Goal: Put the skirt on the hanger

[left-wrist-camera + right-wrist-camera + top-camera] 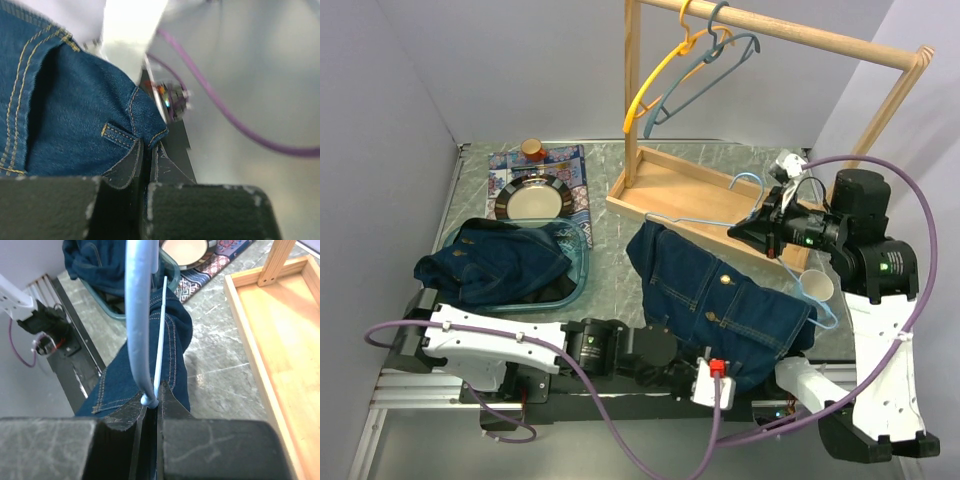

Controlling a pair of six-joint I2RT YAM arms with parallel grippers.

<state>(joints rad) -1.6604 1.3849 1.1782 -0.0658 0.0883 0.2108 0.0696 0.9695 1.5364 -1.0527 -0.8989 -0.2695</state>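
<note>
A blue denim skirt [720, 290] hangs over a light blue hanger [700, 222] in the middle of the table. My right gripper [735, 231] is shut on the hanger's hook end and holds it above the table. In the right wrist view the hanger [137, 315] runs out from between the jaws of the right gripper [151, 401], with the skirt [150, 372] below it. My left gripper [732, 378] is shut on the skirt's near edge. The left wrist view shows the left gripper [148, 146] pinching a stitched corner of the skirt [75, 125].
A wooden rack [770, 30] on a wooden base [690, 190] stands at the back, with a yellow hanger [665, 65] and a grey-blue hanger [705, 70]. A glass tray [575, 275] holding another denim garment [490, 262], a plate [532, 200] and a cup [532, 149] are on the left.
</note>
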